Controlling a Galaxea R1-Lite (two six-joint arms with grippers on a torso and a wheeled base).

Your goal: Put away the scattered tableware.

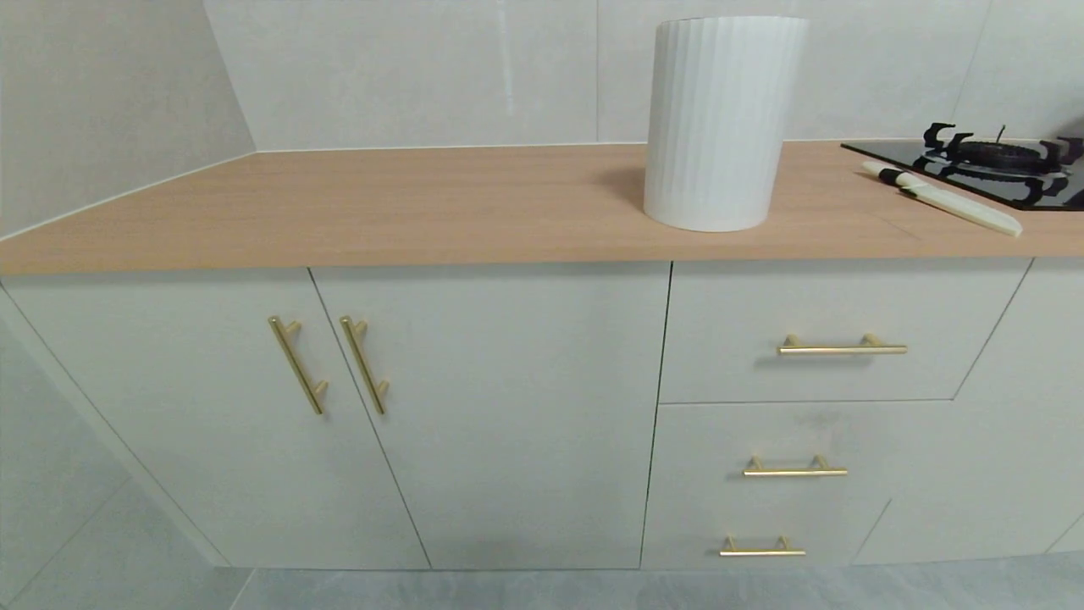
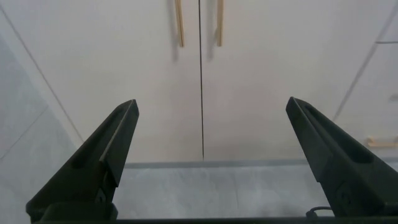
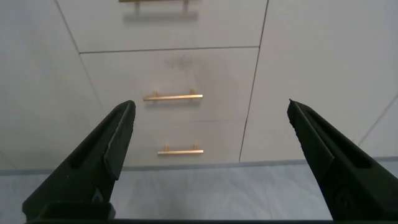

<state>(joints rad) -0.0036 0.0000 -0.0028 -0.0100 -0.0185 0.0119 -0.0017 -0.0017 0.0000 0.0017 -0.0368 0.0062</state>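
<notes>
Knife [image 1: 940,196], pale with a dark band near one end: flat on countertop [image 1: 381,203], well above both grippers, off to the right one's side.

- Left gripper [image 2: 211,104]: spread wide, empty, held low facing double cabinet doors [image 2: 261,93], floor below.
- Ribbed white holder [image 1: 720,127]: upright near counter front, above and between the grippers.
- Right gripper [image 3: 209,106]: spread wide, empty, held low facing drawer stack [image 3: 174,74].
- Gas hob [image 1: 1008,165]: just beyond the knife.

Risks, judged: thin flat knife likely to skid on the smooth top when pinched, sliding against the hob; tall holder liable to tip if brushed by a rising arm; counter lip and brass handles in the lift path.

Surface: smooth wood-look laminate. Room: pale wall tiles, corner at left, grey floor tiles.
</notes>
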